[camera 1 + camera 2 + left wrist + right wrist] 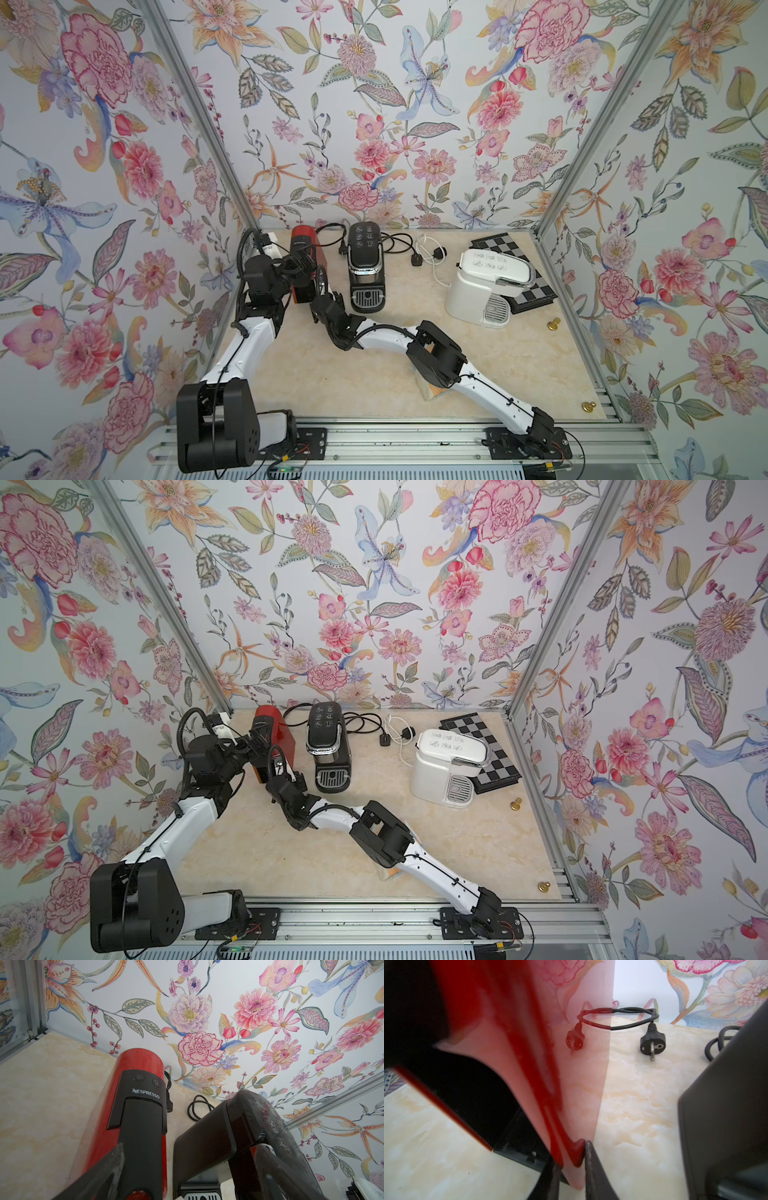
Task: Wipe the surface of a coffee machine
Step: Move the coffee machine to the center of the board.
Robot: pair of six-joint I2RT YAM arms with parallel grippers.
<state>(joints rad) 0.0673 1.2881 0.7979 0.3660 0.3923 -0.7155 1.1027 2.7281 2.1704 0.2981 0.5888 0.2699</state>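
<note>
flowered wallpaper (374, 104) closes in a pale marble-look bench (332, 374) on three sides. the left claw (191, 1147) is spread wide and hangs over the top of the red coffee machine (137, 1059), which stands upright at the back left of the bench. in the left wrist view one finger (108, 1167) shows in front of the machine's dark front plate and the other in front of the black coffee machine (365, 257) just beside it; whether either touches cannot be told. the right claw (569, 1151) sits low at the red machine's side, near its base, fingers nearly pressed together and pinching the thin lower edge of its glossy red side wall. past that claw a black plug (652, 1043) and its cord lie on the bench, mirrored in the red wall. a pale cloth (430, 392) lies on the bench beneath the right arm, nearer the front edge than both claws. well apart from the right claw, beyond the black machine, a white coffee machine (486, 282) stands partly on a checkerboard (494, 243). two small brass weights (552, 325) rest on the bench farther out on that side.
</note>
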